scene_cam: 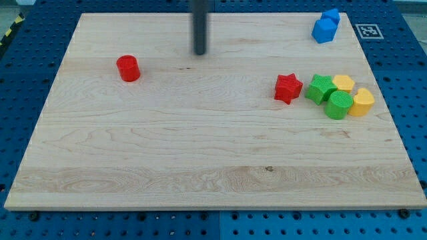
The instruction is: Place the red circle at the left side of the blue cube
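The red circle sits on the wooden board at the view's left, upper part. The blue cube is at the view's top right, with a second blue block touching it just above. My tip is at the view's top centre, to the right of the red circle and a little higher. It is clearly apart from the red circle and far left of the blue cube. It touches no block.
A red star lies at the right of centre. Right of it is a cluster: two green blocks and two yellow blocks. A blue pegboard table surrounds the board.
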You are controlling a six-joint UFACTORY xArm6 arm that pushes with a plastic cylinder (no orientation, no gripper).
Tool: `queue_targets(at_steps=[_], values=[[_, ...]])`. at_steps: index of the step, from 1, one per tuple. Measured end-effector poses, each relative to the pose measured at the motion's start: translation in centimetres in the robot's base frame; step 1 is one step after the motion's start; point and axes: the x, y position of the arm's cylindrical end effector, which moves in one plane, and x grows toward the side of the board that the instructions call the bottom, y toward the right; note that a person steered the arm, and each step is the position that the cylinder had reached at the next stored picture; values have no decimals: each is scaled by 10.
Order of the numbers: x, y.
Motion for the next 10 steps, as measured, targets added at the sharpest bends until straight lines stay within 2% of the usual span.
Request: queue_targets(at_steps=[1,2,4,10], values=[[17,-122],[17,-159],[66,-119],[56,82]])
